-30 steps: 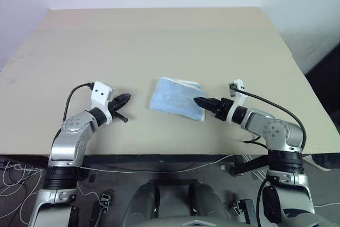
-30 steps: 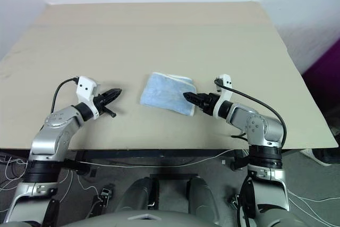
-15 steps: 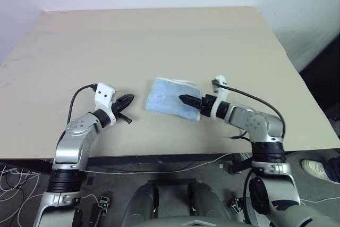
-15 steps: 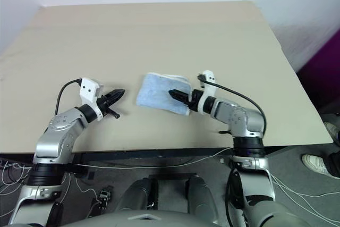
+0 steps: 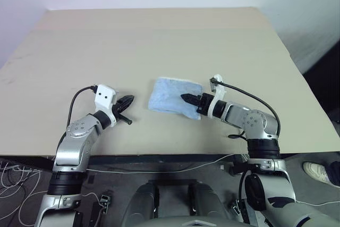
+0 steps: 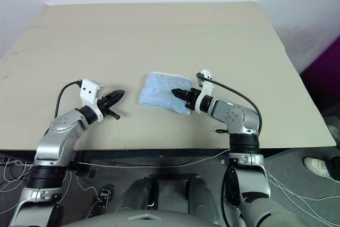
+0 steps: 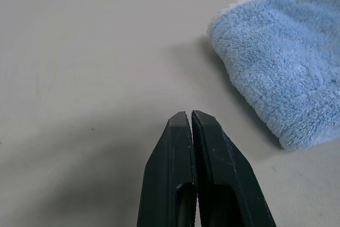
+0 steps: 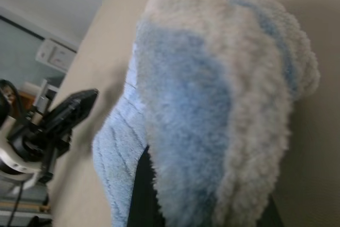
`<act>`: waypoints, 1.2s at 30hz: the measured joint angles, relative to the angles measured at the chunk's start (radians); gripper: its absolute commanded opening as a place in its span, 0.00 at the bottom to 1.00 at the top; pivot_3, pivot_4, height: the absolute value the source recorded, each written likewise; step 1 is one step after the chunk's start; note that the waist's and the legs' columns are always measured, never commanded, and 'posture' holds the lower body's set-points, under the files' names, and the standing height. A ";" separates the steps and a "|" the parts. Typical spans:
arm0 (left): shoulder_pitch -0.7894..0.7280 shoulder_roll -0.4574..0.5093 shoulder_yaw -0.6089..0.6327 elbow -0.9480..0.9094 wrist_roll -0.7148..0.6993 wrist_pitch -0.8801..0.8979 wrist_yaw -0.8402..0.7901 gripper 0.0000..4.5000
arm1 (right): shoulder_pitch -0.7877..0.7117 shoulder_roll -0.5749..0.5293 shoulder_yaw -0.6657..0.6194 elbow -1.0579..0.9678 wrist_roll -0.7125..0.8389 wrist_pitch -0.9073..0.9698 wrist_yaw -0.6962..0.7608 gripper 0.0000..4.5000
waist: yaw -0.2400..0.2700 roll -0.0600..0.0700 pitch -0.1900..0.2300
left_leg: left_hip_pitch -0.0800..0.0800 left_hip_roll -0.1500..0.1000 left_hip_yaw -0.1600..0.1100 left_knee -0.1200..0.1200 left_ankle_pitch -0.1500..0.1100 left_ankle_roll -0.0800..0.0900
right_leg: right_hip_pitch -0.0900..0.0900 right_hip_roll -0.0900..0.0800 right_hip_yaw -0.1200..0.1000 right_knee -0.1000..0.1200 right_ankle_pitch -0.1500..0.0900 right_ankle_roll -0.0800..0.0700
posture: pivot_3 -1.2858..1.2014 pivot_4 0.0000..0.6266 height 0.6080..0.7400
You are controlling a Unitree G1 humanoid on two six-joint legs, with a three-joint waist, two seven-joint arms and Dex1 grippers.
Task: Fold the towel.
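Lying folded into a small, compact bundle, the towel (image 5: 174, 101) sits on the tan table (image 5: 159, 41), nearer the table's front edge than its far edge and about midway along that edge. Its white piped edging shows along the far side of the bundle, and the terry pile is light blue on top.

The right gripper (image 5: 187, 98) is at the towel's right-hand part, its black fingers reaching over the cloth from the right. In the right wrist view the towel's (image 8: 212, 104) fluffy edge is bunched up over the fingers, with a dark finger showing under the cloth; the fingers look pinched on that part of the towel, lifting it slightly off the table.

The left gripper (image 5: 129, 100) is to the left of the towel, apart from it, with bare table between them. Its fingers (image 7: 212, 152) are pressed together with nothing between them, pointing toward the towel's (image 7: 287, 67) far left corner, low over the table surface.
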 measured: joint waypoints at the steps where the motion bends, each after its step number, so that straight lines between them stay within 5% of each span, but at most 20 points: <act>1: -0.001 -0.001 -0.001 0.001 0.003 0.000 0.000 0.03 | 0.001 0.002 -0.015 -0.005 0.014 0.002 -0.005 0.00 | 0.001 0.000 0.000 | 0.000 0.000 0.000 0.000 0.000 0.000 | 0.000 0.000 0.000 0.000 0.000 0.000 | 0.52 0.24 1.00; 9: -0.036 -0.023 -0.055 0.033 0.021 -0.003 -0.010 0.03 | 0.032 -0.024 -0.215 -0.120 0.128 0.004 -0.132 0.00 | 0.005 0.000 0.000 | -0.001 -0.001 0.000 0.000 0.000 0.000 | 0.000 0.000 0.000 0.000 0.000 0.000 | 0.52 0.24 1.00; 19: -0.145 -0.088 -0.129 0.161 0.047 -0.047 -0.061 0.03 | 0.068 -0.189 -0.638 -0.176 0.224 -0.045 -0.592 0.00 | 0.003 0.000 0.000 | -0.001 0.000 0.001 0.000 0.000 0.000 | 0.000 0.000 0.001 0.000 0.000 0.000 | 0.52 0.24 1.00; 28: -0.172 -0.131 -0.159 0.209 0.067 -0.075 -0.082 0.03 | 0.144 -0.131 -0.703 -0.168 0.274 0.002 -0.831 0.00 | 0.000 0.002 0.000 | -0.001 0.000 0.003 0.000 0.000 0.001 | 0.000 0.002 0.002 0.001 0.000 0.000 | 0.52 0.24 1.00; 29: -0.172 -0.132 -0.159 0.211 0.068 -0.077 -0.083 0.03 | 0.145 -0.132 -0.703 -0.168 0.283 0.000 -0.840 0.16 | 0.001 0.002 0.000 | -0.001 0.000 0.003 0.000 0.000 0.001 | 0.000 0.002 0.002 0.001 0.000 0.000 | 0.52 0.24 1.00; 36: -0.172 -0.141 -0.159 0.219 0.070 -0.079 -0.083 0.03 | 0.158 -0.132 -0.702 -0.182 0.329 -0.018 -0.859 0.65 | 0.002 0.002 0.000 | 0.000 0.000 0.003 0.001 0.000 0.001 | 0.001 0.002 0.001 0.001 0.000 0.000 | 0.52 0.24 1.00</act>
